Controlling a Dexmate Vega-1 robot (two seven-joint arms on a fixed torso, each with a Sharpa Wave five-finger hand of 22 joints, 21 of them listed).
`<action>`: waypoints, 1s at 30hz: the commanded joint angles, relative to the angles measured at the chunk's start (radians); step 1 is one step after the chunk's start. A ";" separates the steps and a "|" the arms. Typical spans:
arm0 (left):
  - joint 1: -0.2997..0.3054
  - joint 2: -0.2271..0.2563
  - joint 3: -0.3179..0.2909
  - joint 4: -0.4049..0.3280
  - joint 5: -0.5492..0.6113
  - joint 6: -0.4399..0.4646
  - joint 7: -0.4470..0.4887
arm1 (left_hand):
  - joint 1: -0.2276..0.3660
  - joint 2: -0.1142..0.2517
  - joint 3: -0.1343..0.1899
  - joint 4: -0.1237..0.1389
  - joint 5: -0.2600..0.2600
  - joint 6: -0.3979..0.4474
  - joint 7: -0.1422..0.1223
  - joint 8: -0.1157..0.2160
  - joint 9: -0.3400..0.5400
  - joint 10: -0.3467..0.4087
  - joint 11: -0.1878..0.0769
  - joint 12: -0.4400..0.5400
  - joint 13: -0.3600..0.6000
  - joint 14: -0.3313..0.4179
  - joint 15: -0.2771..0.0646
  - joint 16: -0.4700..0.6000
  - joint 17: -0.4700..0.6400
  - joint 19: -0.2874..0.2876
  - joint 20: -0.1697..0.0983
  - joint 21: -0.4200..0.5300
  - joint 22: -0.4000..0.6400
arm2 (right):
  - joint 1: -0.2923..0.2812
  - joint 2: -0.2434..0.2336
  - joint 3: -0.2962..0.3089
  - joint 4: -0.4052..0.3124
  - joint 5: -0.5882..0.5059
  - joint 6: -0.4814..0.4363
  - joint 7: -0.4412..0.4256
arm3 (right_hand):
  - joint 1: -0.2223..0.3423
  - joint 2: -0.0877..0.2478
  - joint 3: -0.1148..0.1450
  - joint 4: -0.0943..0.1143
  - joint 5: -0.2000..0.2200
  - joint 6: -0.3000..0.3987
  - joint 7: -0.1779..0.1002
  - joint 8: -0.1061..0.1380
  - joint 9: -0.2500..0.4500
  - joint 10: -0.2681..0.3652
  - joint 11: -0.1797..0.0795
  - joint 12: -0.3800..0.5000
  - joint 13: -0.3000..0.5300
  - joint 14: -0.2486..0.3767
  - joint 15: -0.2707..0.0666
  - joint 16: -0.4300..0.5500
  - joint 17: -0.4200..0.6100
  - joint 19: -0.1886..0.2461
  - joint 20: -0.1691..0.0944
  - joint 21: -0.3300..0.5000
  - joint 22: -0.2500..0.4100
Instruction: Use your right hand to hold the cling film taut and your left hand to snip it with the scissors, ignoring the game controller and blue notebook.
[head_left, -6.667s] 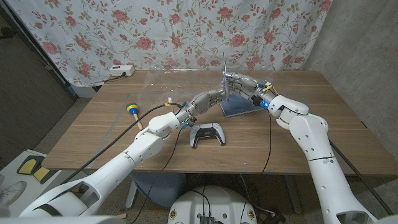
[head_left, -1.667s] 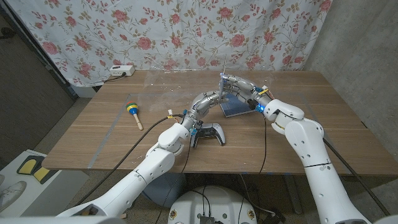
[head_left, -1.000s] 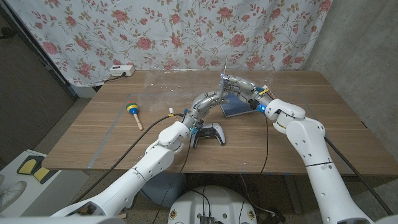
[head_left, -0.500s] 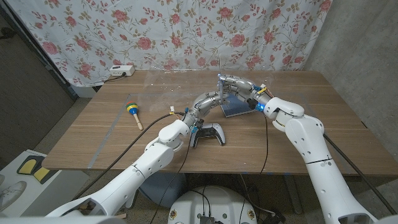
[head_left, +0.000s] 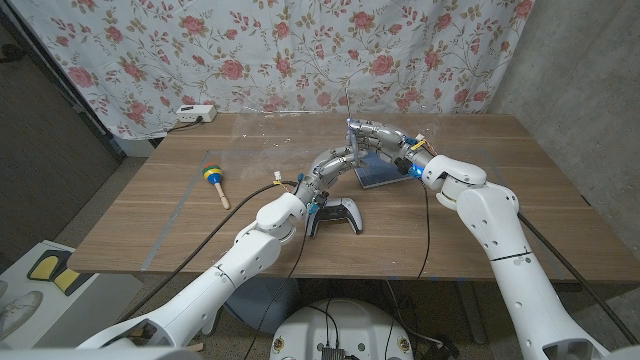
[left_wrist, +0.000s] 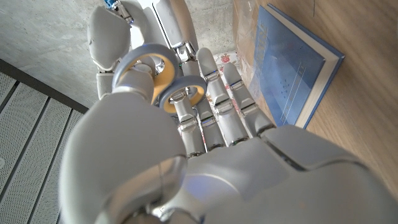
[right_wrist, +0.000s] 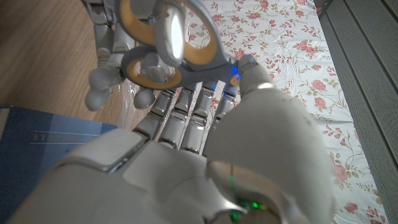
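The scissors (head_left: 349, 112) stand upright above the table, blade tip up, with grey handle rings lined in yellow (left_wrist: 155, 67) (right_wrist: 171, 46). My left hand (head_left: 343, 160) reaches in from the left, and its fingers (left_wrist: 186, 106) pass into the rings. My right hand (head_left: 378, 134) comes from the right. Its fingers lie under the handles and its thumb (right_wrist: 250, 70) presses on them, so both hands hold the scissors. A faint glint of clear film (head_left: 258, 135) shows on the table's far left part, and its edges are hard to make out.
The blue notebook (head_left: 380, 173) (left_wrist: 292, 68) lies just under the two hands. A white game controller (head_left: 335, 215) sits near the front edge beside my left forearm. A maraca (head_left: 213, 178) lies at the left and a power strip (head_left: 195, 113) at the back left.
Over the last second my right hand and the upright scissors have shifted a little to the left. The notebook, controller and maraca have stayed put.
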 joint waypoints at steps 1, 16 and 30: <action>-0.005 -0.010 -0.003 0.035 -0.027 -0.038 -0.052 | 0.064 0.081 -0.004 0.006 -0.005 -0.057 -0.030 0.002 -0.003 0.151 -0.111 0.016 0.006 0.106 -0.112 -0.003 0.007 -0.006 -0.001 0.011 0.005 | -0.003 0.002 0.005 0.004 -0.003 -0.014 -0.021 | -0.004 0.014 -0.003 0.007 0.005 0.014 -0.018 0.002 0.003 0.146 -0.139 0.006 0.004 -0.003 -0.163 -0.009 -0.002 0.004 -0.003 0.008 0.000; -0.003 -0.008 -0.004 0.041 -0.032 -0.050 -0.072 | 0.067 0.086 -0.006 0.006 -0.016 -0.061 -0.029 0.011 -0.018 0.148 -0.114 0.010 0.015 0.106 -0.113 -0.017 0.015 -0.017 -0.005 0.033 0.010 | -0.019 -0.014 0.002 0.006 -0.015 0.028 0.000 | -0.280 -0.047 -0.126 0.110 -0.103 -0.133 0.026 -0.077 -0.013 0.002 -0.088 -0.096 -0.068 -0.065 -0.116 -0.073 -0.056 0.010 0.013 -0.006 -0.004; 0.007 -0.006 -0.008 0.034 -0.036 -0.061 -0.073 | 0.069 0.086 -0.007 0.005 -0.022 -0.071 -0.031 0.017 -0.033 0.147 -0.113 0.003 0.020 0.110 -0.113 -0.030 0.024 -0.028 -0.006 0.055 0.014 | -0.035 -0.028 -0.001 0.005 -0.028 0.077 -0.006 | -0.460 -0.101 -0.207 0.158 -0.180 -0.348 0.062 -0.162 -0.043 -0.227 -0.003 -0.267 -0.134 -0.212 -0.024 -0.136 -0.139 -0.006 0.058 -0.054 -0.006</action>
